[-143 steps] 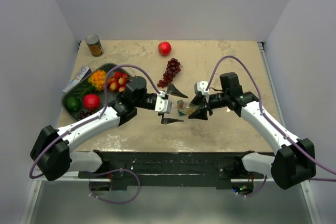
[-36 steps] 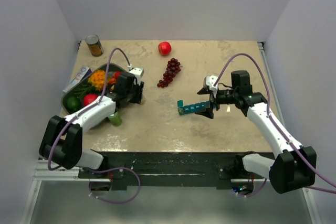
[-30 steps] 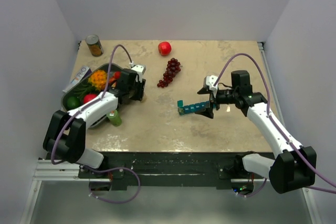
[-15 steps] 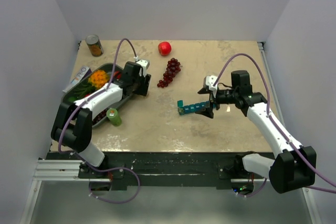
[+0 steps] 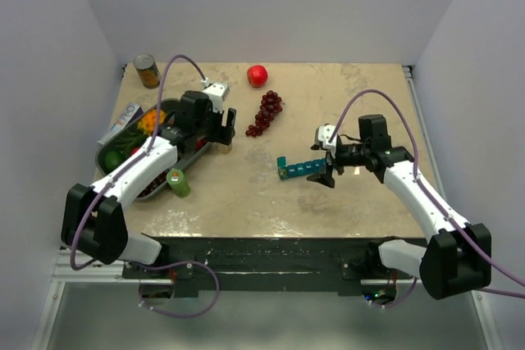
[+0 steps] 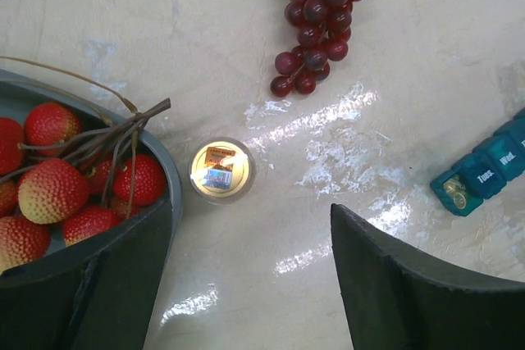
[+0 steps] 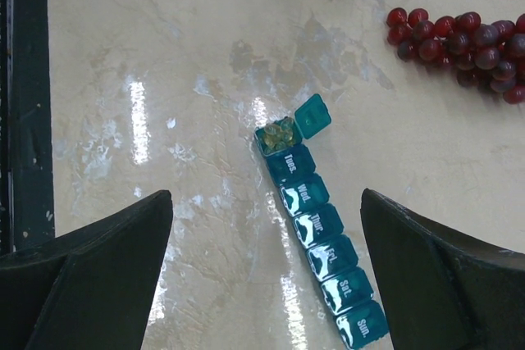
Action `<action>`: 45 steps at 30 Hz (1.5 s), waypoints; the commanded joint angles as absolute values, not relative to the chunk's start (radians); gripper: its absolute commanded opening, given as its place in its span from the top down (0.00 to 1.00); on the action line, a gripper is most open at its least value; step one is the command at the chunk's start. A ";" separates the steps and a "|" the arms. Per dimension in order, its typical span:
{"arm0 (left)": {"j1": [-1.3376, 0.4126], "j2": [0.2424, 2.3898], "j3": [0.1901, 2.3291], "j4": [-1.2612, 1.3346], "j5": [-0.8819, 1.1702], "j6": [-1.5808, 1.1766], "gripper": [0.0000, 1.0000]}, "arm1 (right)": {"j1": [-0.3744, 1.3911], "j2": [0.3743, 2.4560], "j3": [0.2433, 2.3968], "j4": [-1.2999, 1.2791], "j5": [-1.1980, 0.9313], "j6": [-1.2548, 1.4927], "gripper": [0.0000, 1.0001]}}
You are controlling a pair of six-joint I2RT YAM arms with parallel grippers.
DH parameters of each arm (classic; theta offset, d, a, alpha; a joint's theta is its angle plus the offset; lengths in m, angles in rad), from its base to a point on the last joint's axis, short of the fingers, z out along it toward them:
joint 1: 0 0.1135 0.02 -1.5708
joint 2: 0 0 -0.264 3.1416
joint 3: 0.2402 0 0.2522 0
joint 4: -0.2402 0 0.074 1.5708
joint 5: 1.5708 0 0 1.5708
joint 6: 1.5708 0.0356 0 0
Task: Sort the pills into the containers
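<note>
**Jaws wide on both arms, nothing held**

The left gripper (image 6: 250, 231) has its two dark fingers far apart with nothing between them. In its wrist view a small round jar (image 6: 221, 171) stands on the table (image 6: 123, 22) just beyond the gap, clear of both fingers. Seen from straight above, it is pale yellow with orange and blue specks at its middle. It is just beside the rim of the dark green tray (image 6: 164, 165), which holds red bumpy fruits (image 6: 53, 190) on brown stems. A bunch of dark red grapes (image 6: 320, 14) lies farther out, apart from the jar.

The right gripper (image 7: 267, 202) is spread wide too and grips nothing. In its wrist view the teal pill organiser (image 7: 321, 231) lies flat on the table between the fingers, touching neither. The end compartment farthest from the arm has its lid flipped up, with yellowish pills (image 7: 279, 134) inside. The six lids after it, marked Tues. through Sun., are down.

From the top camera the organiser sits right of the table's centre, with the right gripper over its right end. The left gripper hangs by the tray's right end, between tray and grapes. A small green bottle (image 5: 177, 183) stands upright just beside the tray's near edge. A red round fruit (image 5: 257, 75) and a tin can (image 5: 148, 71) stand at the far edge, well apart from both arms
</note>
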State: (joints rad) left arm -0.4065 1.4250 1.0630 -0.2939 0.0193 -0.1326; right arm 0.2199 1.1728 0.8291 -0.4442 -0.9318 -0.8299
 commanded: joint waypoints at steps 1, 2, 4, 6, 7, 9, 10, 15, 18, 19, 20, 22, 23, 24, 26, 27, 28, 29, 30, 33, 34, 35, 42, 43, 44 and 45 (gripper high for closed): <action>-0.400 1.350 1.060 -0.270 0.049 -0.098 0.18 | 0.215 1.183 0.833 -0.468 -0.891 -0.916 0.01; -0.400 1.339 1.058 -0.270 0.049 -0.098 0.18 | 0.215 1.186 0.841 -0.474 -0.891 -0.920 0.01; -0.400 1.307 1.049 -0.264 0.052 -0.091 0.17 | 0.216 1.200 0.848 -0.520 -0.899 -0.974 0.01; -0.400 1.266 1.039 -0.249 0.051 -0.091 0.15 | 0.216 1.213 0.859 -0.560 -0.913 -1.029 0.01; -0.400 1.252 1.026 -0.242 0.054 -0.089 0.14 | 0.216 1.218 0.862 -0.596 -0.916 -1.079 0.01; -0.400 1.203 1.012 -0.224 0.063 -0.083 0.12 | 0.216 1.232 0.876 -0.636 -0.920 -1.138 0.01; -0.400 1.186 0.997 -0.216 0.077 -0.084 0.10 | 0.216 1.244 0.879 -0.652 -0.916 -1.166 0.01; -0.400 1.060 0.921 -0.103 0.184 -0.118 0.01 | 0.224 1.269 0.879 -0.647 -0.841 -1.201 0.01; -0.400 1.014 0.868 -0.046 0.287 -0.179 0.01 | 0.245 1.279 0.867 -0.626 -0.760 -1.221 0.02; -0.400 1.008 0.858 -0.034 0.342 -0.196 0.01 | 0.261 1.281 0.861 -0.605 -0.734 -1.226 0.02; -0.400 1.003 0.848 -0.022 0.369 -0.210 0.01 | 0.265 1.285 0.850 -0.594 -0.714 -1.232 0.02; -0.400 1.006 0.810 0.050 0.443 -0.277 0.03 | 0.284 1.295 0.842 -0.563 -0.658 -1.242 0.03; -0.400 1.018 0.796 0.092 0.471 -0.297 0.05 | 0.290 1.311 0.844 -0.558 -0.644 -1.247 0.03; -0.400 1.028 0.770 0.112 0.492 -0.340 0.09 | 0.296 1.322 0.847 -0.554 -0.634 -1.256 0.04; -0.402 1.073 0.749 0.156 0.541 -0.371 0.15 | 0.316 1.347 0.853 -0.535 -0.606 -1.259 0.06; -0.402 1.090 0.733 0.169 0.548 -0.399 0.21 | 0.324 1.367 0.853 -0.526 -0.597 -1.256 0.07; -0.403 1.109 0.727 0.178 0.558 -0.408 0.24 | 0.345 1.376 0.851 -0.499 -0.568 -1.256 0.07; -0.405 1.144 0.723 0.204 0.563 -0.417 0.30 | 0.356 1.385 0.851 -0.483 -0.551 -1.253 0.09; -0.406 1.163 0.712 0.216 0.563 -0.437 0.33 | 0.363 1.409 0.854 -0.468 -0.540 -1.253 0.10; -0.422 1.233 0.730 0.227 0.548 -0.440 0.43 | 0.371 1.462 0.888 -0.454 -0.535 -1.253 0.13; -0.429 1.252 0.739 0.226 0.526 -0.436 0.44 | 0.371 1.474 0.906 -0.454 -0.535 -1.253 0.14; -0.434 1.285 0.747 0.224 0.519 -0.431 0.45 | 0.373 1.482 0.913 -0.453 -0.535 -1.255 0.14; -0.471 1.463 0.831 0.209 0.492 -0.407 0.52 | 0.373 1.563 0.931 -0.414 -0.520 -1.262 0.14; -0.482 1.498 0.839 0.210 0.489 -0.405 0.52 | 0.371 1.575 0.933 -0.411 -0.517 -1.262 0.14; -0.485 1.517 0.854 0.212 0.492 -0.402 0.52 | 0.373 1.583 0.934 -0.407 -0.515 -1.262 0.14; -0.491 1.535 0.864 0.210 0.485 -0.394 0.52 | 0.371 1.589 0.936 -0.400 -0.512 -1.262 0.15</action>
